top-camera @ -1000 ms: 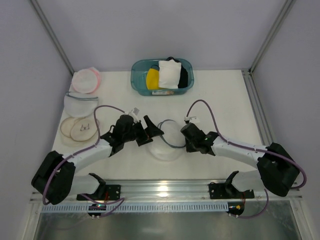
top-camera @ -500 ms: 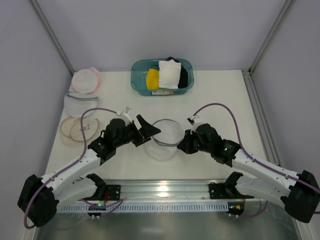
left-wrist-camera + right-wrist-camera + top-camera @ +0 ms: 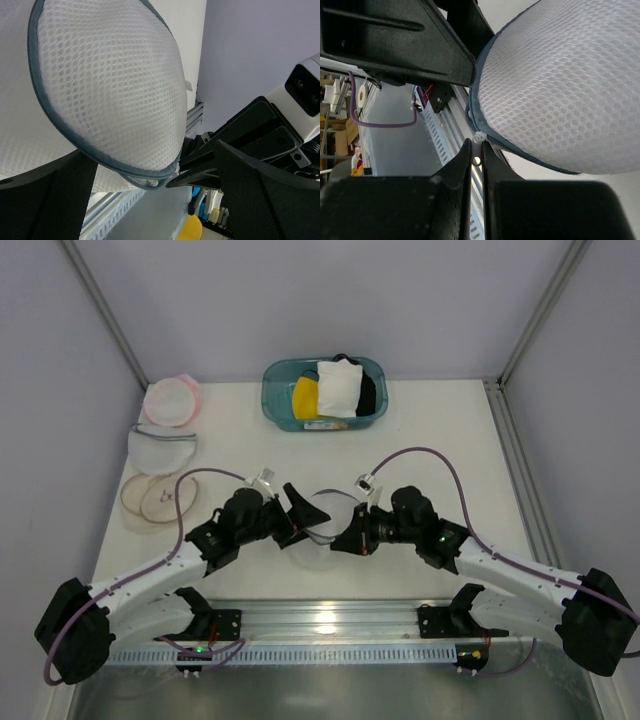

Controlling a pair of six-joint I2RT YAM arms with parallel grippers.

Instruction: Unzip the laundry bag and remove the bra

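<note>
The bag (image 3: 320,543) lies on the table (image 3: 450,440), its mesh domed and its grey-blue rim showing. The left gripper (image 3: 305,510) straddles the bag's left side, fingers spread wide. At the bag's right rim, the right gripper (image 3: 345,539) is pinched almost closed beside a white tab (image 3: 480,136); whether it grips the tab cannot be told. A teal basket (image 3: 275,405) sits well beyond the bag.

Laundry bag (image 3: 322,540) seemingly filling centre gap

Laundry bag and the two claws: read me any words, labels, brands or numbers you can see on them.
None readable: the laundry bag shows only plain mesh and a grey-blue zipper rim, and the left claw and right claw bear no lettering.
</note>
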